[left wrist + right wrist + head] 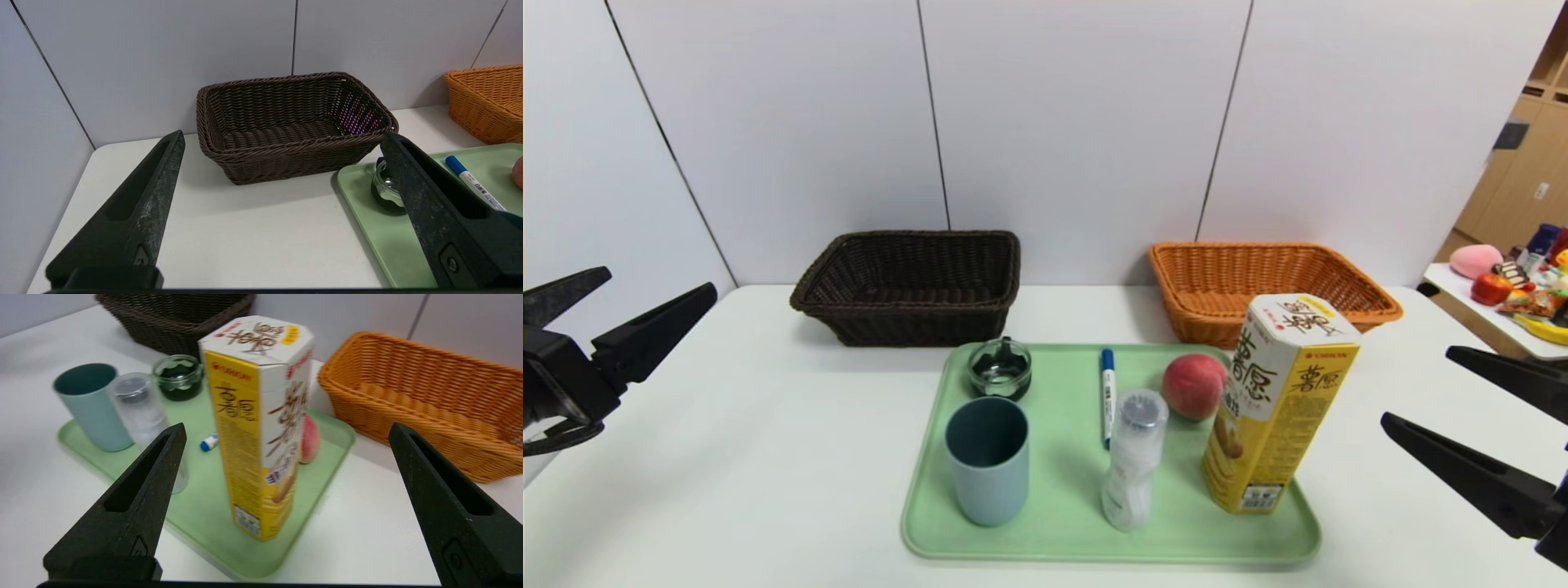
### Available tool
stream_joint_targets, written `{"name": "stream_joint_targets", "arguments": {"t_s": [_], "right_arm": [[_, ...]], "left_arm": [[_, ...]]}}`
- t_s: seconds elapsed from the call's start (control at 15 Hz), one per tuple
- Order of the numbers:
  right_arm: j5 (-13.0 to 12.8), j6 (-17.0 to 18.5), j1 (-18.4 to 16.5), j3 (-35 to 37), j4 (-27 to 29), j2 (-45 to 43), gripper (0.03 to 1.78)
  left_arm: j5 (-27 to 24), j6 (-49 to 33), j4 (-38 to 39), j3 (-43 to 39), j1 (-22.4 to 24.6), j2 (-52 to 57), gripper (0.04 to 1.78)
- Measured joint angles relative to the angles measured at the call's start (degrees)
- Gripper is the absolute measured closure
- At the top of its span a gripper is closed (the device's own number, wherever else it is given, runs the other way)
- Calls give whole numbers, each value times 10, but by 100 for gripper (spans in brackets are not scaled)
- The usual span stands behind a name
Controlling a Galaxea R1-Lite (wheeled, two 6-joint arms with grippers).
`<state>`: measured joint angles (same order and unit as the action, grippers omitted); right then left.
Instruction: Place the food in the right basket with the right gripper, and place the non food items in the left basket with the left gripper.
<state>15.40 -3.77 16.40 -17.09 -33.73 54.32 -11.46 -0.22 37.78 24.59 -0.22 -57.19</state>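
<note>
Both my grippers, left gripper point(654, 298) and right gripper point(1417, 392), gape empty; ahead of the right stands a tall six-sided cardboard box point(257, 416), its far peach point(1194, 385) half hidden from the wrist.

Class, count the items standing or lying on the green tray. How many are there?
6. Glass jar at the far left corner, cup near left, pen in the middle, bottle beside it, peach far right, box near right. Nothing seems hidden.
</note>
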Motion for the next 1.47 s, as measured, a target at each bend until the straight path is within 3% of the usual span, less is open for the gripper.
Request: {"name": "stream_joint_targets", "arguments": {"t_s": [0.27, 0.4, 0.73, 1.27, 1.47], "right_arm": [[1, 1, 57, 14, -33, 29, 10], [0, 0, 68, 14, -56, 63, 10], [-4, -3, 74, 14, -171, 179, 10], [-9, -5, 69, 14, -182, 274, 10], [-21, -1, 67, 14, -230, 299, 10]], "left_arm": [[0, 1, 1, -3, 0, -9, 13], [1, 2, 0, -8, 0, -4, 13], [1, 6, -2, -8, 0, 14, 13], [-1, 7, -2, -8, 0, 25, 13], [0, 7, -10, -10, 0, 33, 13]]}}
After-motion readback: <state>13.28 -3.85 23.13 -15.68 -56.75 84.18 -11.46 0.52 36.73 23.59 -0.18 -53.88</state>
